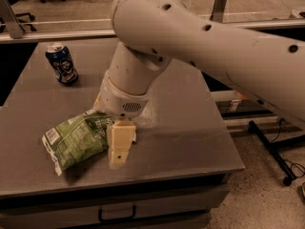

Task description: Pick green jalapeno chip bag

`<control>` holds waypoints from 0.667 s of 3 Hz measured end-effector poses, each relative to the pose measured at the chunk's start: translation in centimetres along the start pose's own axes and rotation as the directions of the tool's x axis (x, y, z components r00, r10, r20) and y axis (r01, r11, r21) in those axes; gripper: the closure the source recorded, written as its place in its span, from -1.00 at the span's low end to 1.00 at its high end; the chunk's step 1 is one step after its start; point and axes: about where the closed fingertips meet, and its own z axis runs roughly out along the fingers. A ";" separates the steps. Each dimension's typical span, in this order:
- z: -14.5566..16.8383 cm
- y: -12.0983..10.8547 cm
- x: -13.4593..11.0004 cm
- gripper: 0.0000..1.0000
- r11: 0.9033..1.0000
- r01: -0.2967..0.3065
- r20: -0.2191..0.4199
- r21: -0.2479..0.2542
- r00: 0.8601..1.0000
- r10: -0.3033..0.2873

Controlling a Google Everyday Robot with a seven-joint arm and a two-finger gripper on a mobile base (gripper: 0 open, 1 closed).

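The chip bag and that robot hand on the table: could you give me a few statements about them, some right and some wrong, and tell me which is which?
1. The green jalapeno chip bag lies on the near left part of the grey table. True.
2. The gripper hangs above the can. False: it is down at the bag's right edge, well away from the can.
3. The can stands upright near the table's far left corner, apart from the bag. True.
4. The bag is lifted clear of the table. False: it rests flat on the tabletop.
5. The bag is smaller than the can. False: the bag is much larger.
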 end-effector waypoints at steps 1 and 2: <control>0.0 1.1 0.0 -0.21 1.000 0.025 -0.001 0.000 1.000 -0.025; -0.2 1.9 -0.3 0.26 0.999 0.046 0.005 0.006 0.999 -0.046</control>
